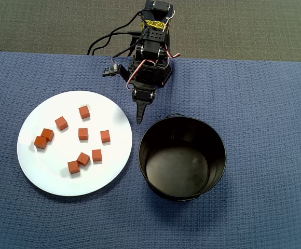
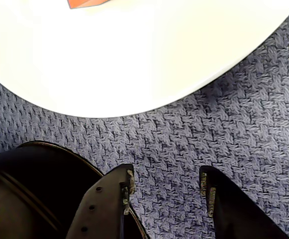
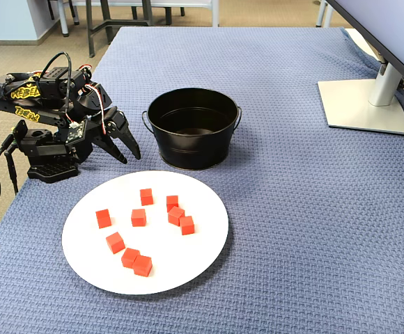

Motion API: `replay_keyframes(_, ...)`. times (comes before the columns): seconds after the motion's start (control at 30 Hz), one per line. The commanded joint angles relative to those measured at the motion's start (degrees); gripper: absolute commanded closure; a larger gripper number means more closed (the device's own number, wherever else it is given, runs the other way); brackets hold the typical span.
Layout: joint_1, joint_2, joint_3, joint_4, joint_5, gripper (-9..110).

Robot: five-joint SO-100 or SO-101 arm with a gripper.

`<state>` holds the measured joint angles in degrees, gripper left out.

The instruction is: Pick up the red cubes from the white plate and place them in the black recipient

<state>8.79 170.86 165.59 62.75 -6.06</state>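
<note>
Your workspace is a blue woven cloth (image 3: 313, 209) covering the table, with a monitor stand (image 3: 366, 104) sitting at the far right edge in the fixed view.

The white plate (image 1: 41, 166) lies on the left in the overhead view, and the black recipient (image 1: 153, 132) stands just beside it on the right, not quite touching. You can see its shiny inner walls and thin wire handle, and nothing red shows inside it.

Your arm (image 3: 45, 115) sits folded low at the table edge, above the gap between plate and pot in the overhead view. The gripper (image 3: 124, 146) points down toward the cloth there, its jaws spread with a clear gap and nothing between them. In the wrist view you see bare cloth between the 2 fingers (image 2: 109, 199), the pot rim at lower left and the plate edge across the top.

All the red cubes (image 1: 83, 134) rest on the plate: you can count 9, with 2 touching at the left and 2 more touching near the lower middle.
</note>
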Motion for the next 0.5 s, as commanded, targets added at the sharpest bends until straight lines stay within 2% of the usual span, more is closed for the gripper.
replay_keyframes(0.0, -3.8, -2.6, -1.0, -4.4, -1.7, 94)
replay_keyframes(0.37, -2.7, -3.1, -1.1, -4.7, -1.0, 94)
replay_keyframes(0.47, -1.2, -3.8, -3.4, -3.0, -4.7, 93)
